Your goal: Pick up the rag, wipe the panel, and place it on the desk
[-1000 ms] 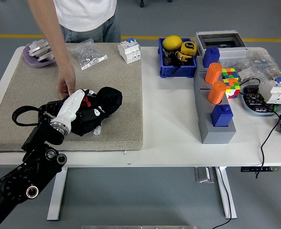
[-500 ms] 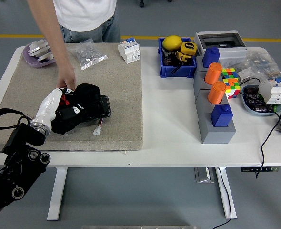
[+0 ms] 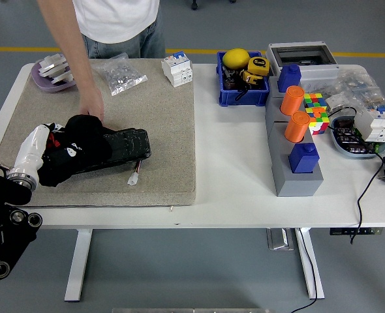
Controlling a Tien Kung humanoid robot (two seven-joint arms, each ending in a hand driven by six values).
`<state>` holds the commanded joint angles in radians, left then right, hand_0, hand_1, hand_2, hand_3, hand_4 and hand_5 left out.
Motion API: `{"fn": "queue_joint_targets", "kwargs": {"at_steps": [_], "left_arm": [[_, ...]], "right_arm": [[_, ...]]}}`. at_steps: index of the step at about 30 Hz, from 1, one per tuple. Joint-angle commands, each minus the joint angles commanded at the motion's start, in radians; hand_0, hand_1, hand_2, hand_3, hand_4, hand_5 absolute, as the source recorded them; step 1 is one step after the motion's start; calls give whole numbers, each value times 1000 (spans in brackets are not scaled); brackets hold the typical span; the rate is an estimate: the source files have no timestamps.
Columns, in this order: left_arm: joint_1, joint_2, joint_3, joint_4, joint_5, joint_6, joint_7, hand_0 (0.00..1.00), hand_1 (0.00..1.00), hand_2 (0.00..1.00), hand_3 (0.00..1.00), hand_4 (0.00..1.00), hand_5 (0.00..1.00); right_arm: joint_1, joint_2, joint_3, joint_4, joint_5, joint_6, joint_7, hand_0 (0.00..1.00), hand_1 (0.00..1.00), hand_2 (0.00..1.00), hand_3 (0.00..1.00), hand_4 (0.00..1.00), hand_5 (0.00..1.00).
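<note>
A black rag [image 3: 83, 135] is bunched over the left end of a flat black panel [image 3: 122, 145], which lies on the beige mat [image 3: 160, 117]. My left hand [image 3: 61, 155] is shut on the rag; its black forearm reaches in from the lower left, and the rag hides most of the fingers. The panel's right half shows bare, with a small white connector [image 3: 134, 180] on a wire beside its front edge. A person at the far side rests a hand [image 3: 92, 106] at the panel's far left corner, right by the rag. My right arm is out of view.
On the mat's far side are a purple dish of metal parts [image 3: 49, 73], a bag of screws [image 3: 119, 73] and a white breaker [image 3: 177, 69]. To the right stand a blue bin [image 3: 242, 81], a grey unit with orange cylinders [image 3: 293, 147] and a colour cube [image 3: 315, 111].
My left hand has dragged the rag leftwards across the panel, baring the panel's right half. The person's hand has stayed at the panel's far left corner.
</note>
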<state>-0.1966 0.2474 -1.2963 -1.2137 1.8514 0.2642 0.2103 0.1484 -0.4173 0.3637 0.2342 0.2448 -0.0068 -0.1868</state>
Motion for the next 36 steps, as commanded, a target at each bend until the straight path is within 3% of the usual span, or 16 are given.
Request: {"fn": "queue_joint_targets", "kwargs": {"at_steps": [9, 17, 21, 29, 36], "left_arm": [[16, 11, -34, 1, -2, 14, 4, 207, 196, 591, 533, 163, 2], [7, -1, -28, 19, -8, 26, 1, 206, 195, 588, 531, 163, 2], [3, -8, 7, 5, -19, 26, 0, 207, 195, 585, 530, 161, 2], [-44, -59, 102, 16, -46, 30, -4, 207, 194, 584, 530, 160, 2], [-84, -82, 208, 31, -65, 28, 1, 208, 193, 582, 530, 159, 2]], "right_arm": [[1, -2, 3, 1, -2, 0, -1, 749, 284, 653, 618, 998, 559], [2, -2, 1, 4, -3, -1, -1, 749, 284, 653, 618, 998, 559], [0, -1, -5, 3, 2, 0, -2, 748, 284, 653, 618, 998, 559], [3, -3, -9, 3, 2, 1, -1, 748, 284, 652, 618, 998, 560], [5, -4, -11, 4, 2, 3, -1, 746, 284, 652, 619, 998, 562]]}}
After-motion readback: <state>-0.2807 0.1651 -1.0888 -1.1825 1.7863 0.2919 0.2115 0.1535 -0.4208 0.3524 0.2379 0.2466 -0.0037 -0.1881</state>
